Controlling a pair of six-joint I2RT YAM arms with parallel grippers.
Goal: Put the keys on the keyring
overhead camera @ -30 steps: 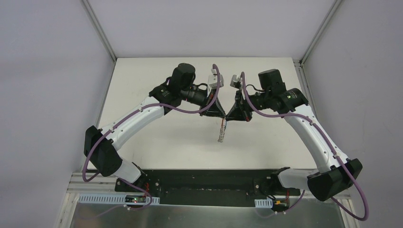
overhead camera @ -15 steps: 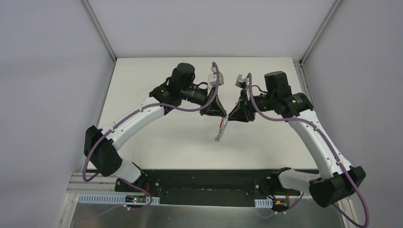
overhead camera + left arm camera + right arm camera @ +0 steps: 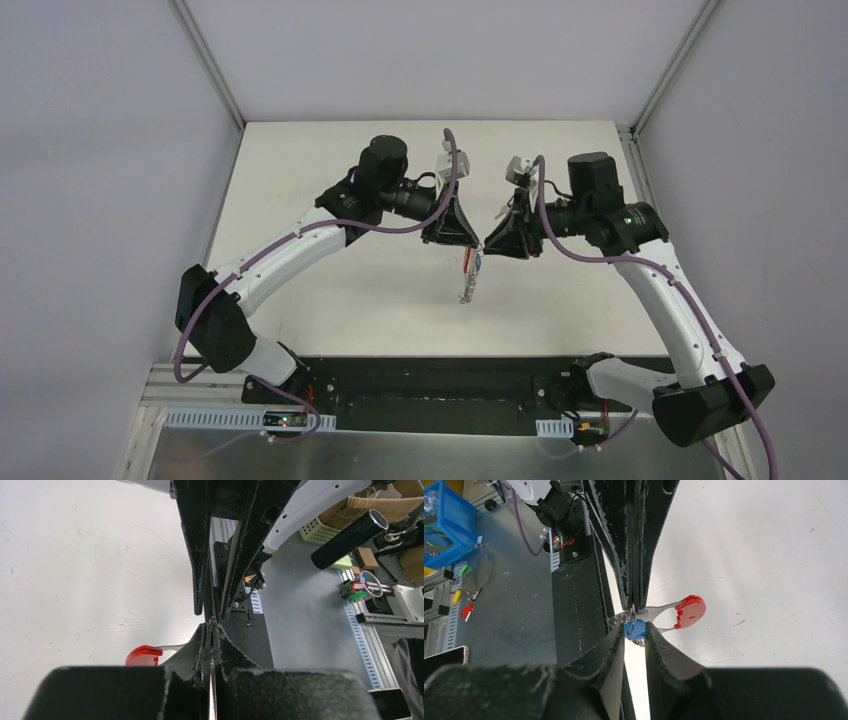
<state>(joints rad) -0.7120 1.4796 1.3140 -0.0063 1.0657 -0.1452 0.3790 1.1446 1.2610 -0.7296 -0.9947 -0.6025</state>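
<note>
Hanging above the middle of the table (image 3: 330, 300), the keyring (image 3: 465, 285) is pinched by the left gripper (image 3: 212, 629). Its fingers are pressed flat together on a thin piece of metal at the ring end.

- The red tab (image 3: 689, 611) is seen sticking out sideways in both wrist views. The chain (image 3: 463, 292) dangles toward the near edge. Whether its lower end touches the table cannot be told.
- The right gripper (image 3: 634, 632) is set tip to tip against the left. Its jaws are parted, with a clear gap showing in its own wrist view.
- The blue key (image 3: 635, 628) is seen at the ring, just off those parted fingertips and not visibly clamped by them.
- The silver key cannot be picked out.

The hold is judged deliberate. The ring is kept up off the table and steadied by one arm so that a key can be fed onto it by the other. With the right jaws spread and the blue key staying at the ring, that key is judged released there. Whether it is truly threaded cannot be confirmed.

Against the frame a second earlier:
- The two grippers were met tip to tip; now a small gap is seen between them.
- The right arm (image 3: 660, 290) has been swung out toward the table's right edge.
- The keyring is found hanging in much the same spot.
</note>
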